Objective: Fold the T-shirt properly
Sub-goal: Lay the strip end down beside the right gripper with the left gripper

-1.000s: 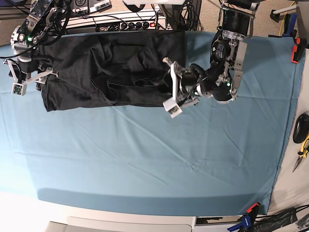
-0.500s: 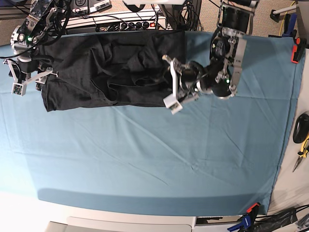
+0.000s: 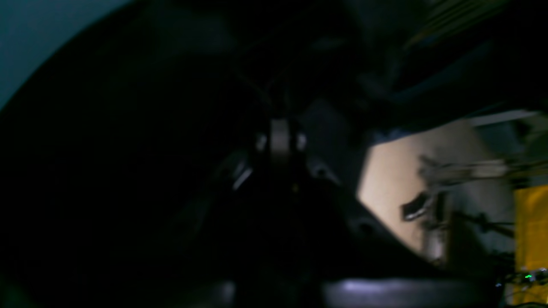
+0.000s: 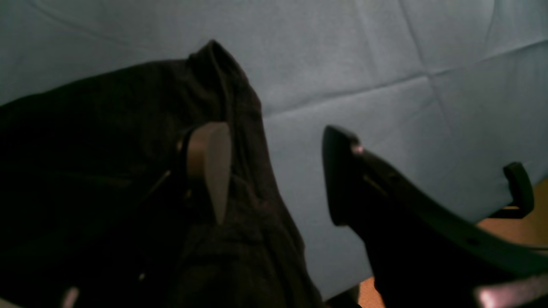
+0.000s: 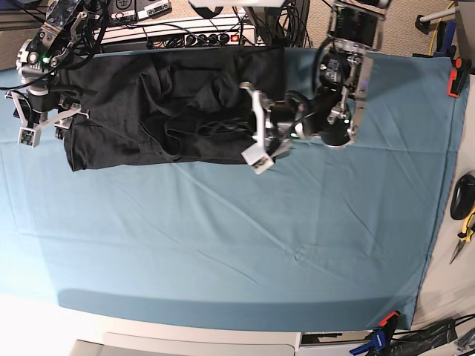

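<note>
The black T-shirt (image 5: 148, 104) lies crumpled along the far edge of the teal table cover (image 5: 223, 237). My left gripper (image 5: 252, 126) reaches over the shirt's right end. In the left wrist view its fingertips (image 3: 280, 139) meet, with dark T-shirt cloth (image 3: 107, 171) all around them. My right gripper (image 5: 43, 122) hovers at the shirt's left end and is open. In the right wrist view, the right gripper (image 4: 274, 175) has one finger over the T-shirt's (image 4: 107, 171) edge and the other over bare cover. The print is hidden.
A power strip with cables (image 5: 193, 35) runs behind the table's far edge. Orange clamps (image 5: 454, 81) (image 5: 386, 320) pin the cover at the right. Hand tools (image 5: 464, 215) lie off the right edge.
My left gripper has slid left onto the shirt's right end and shut, bunching the cloth there. The right arm has not moved.
</note>
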Motion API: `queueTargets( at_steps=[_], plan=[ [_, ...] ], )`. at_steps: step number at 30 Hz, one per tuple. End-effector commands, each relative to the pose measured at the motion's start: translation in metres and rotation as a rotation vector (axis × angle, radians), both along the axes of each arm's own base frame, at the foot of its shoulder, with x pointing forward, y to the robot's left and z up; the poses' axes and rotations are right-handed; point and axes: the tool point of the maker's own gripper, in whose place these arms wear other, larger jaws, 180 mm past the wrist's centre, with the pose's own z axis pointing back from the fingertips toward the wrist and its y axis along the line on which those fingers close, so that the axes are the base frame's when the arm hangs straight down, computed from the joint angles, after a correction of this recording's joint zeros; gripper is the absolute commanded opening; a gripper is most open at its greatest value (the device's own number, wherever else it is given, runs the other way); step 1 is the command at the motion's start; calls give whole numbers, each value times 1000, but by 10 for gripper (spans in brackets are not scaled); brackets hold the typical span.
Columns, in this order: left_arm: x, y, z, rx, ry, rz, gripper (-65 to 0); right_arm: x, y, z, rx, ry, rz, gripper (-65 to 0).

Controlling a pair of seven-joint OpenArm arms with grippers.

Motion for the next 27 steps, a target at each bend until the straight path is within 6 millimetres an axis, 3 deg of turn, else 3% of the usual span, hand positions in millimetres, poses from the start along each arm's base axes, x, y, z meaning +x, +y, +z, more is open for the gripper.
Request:
queueTargets(
  at_steps=[1,13,18,27],
  plan=[
    [1,-12,17,-62,-26,-11,-650,7,-3,14,-25,-48,10,-310],
    [-94,-89,27,-162,30,-304,-650,7,-3,14,-26,-48,11,-311],
    [-105,-100,34,-181,15,-351,-650,7,-3,14,-25,-48,11,-311],
    [-107,-102,36,-195,-5,-365,-650,7,-2,14,-20,-53,13,-311]
  ],
)
